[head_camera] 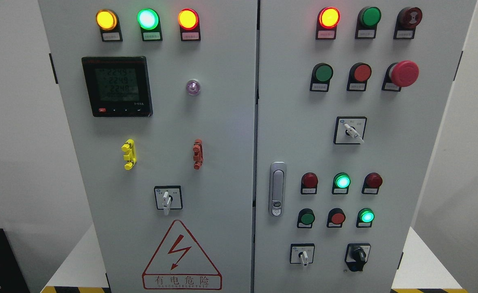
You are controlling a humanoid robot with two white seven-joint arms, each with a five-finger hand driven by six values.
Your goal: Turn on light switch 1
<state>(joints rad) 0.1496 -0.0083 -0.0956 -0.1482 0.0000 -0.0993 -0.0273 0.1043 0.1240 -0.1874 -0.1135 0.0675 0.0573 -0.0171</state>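
Observation:
A grey electrical cabinet point(222, 122) with two doors fills the head view. The left door carries a white-handled rotary switch point(167, 199) pointing down. On the right door are a white rotary switch point(350, 131) turned toward the lower right, a small white one point(302, 255) at the bottom, and a black knob switch point(357, 255) beside it. Round push buttons sit in rows: green point(323, 73), red point(361, 73), and lower green point(306, 218) and red point(337, 217). No label readable here marks switch 1. Neither hand shows.
Lit lamps glow at the top: amber point(106, 19), green point(147, 18), red point(188, 18), red point(328, 17). Also here are a meter display point(117, 86), a red emergency mushroom button point(403, 73), a door latch handle point(277, 189), and a high-voltage warning triangle point(181, 256). White walls flank the cabinet.

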